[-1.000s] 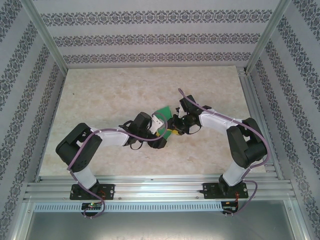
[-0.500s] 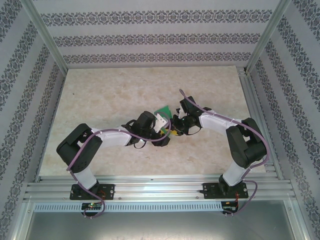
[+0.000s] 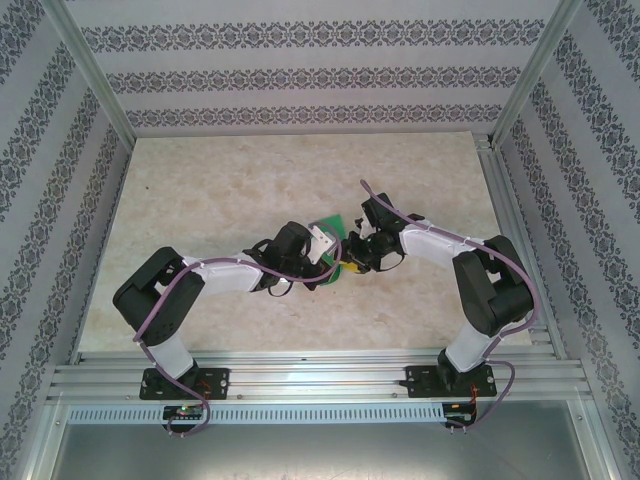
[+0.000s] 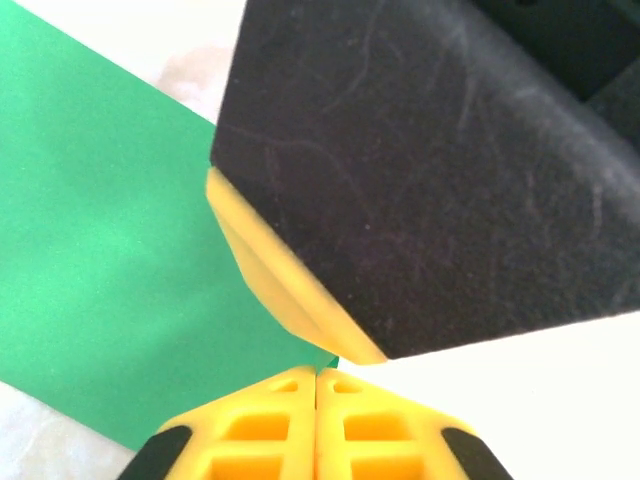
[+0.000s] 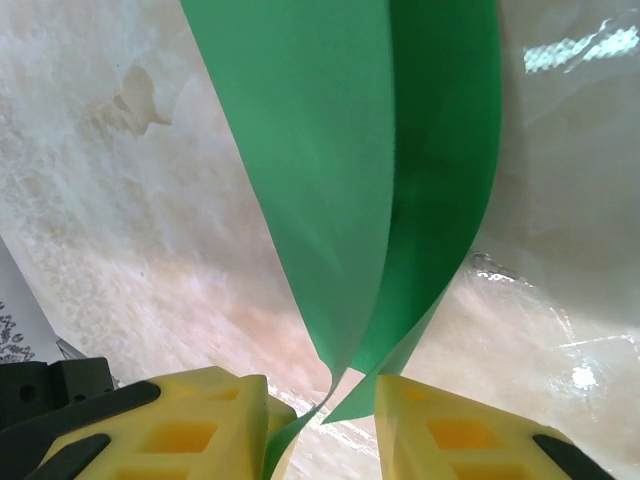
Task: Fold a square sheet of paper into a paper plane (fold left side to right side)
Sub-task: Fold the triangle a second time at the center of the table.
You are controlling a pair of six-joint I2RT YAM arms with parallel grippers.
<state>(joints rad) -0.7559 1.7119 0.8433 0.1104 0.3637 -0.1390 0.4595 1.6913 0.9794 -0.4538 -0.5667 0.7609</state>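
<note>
The square sheet of paper (image 3: 328, 223) is bright green and held up off the table between the two wrists. In the left wrist view the paper (image 4: 100, 260) spreads flat to the left. My left gripper (image 4: 317, 372) has its yellow tips pressed together at the paper's near corner. A black and yellow finger (image 4: 420, 180) of the other arm lies just above them. From the top, my left gripper (image 3: 337, 268) sits tip to tip with my right gripper (image 3: 352, 252). In the right wrist view the paper (image 5: 330, 150) hangs as two curled layers into the gap of my open right gripper (image 5: 320, 390).
The beige marbled table (image 3: 250, 180) stretches to the back and both sides of the arms. Patterned walls enclose it on three sides. An aluminium rail (image 3: 320, 375) carrying both arm bases runs along the near edge.
My left gripper has stayed close to the right gripper and closed from wide open to shut at the paper's corner. The right arm has hardly moved.
</note>
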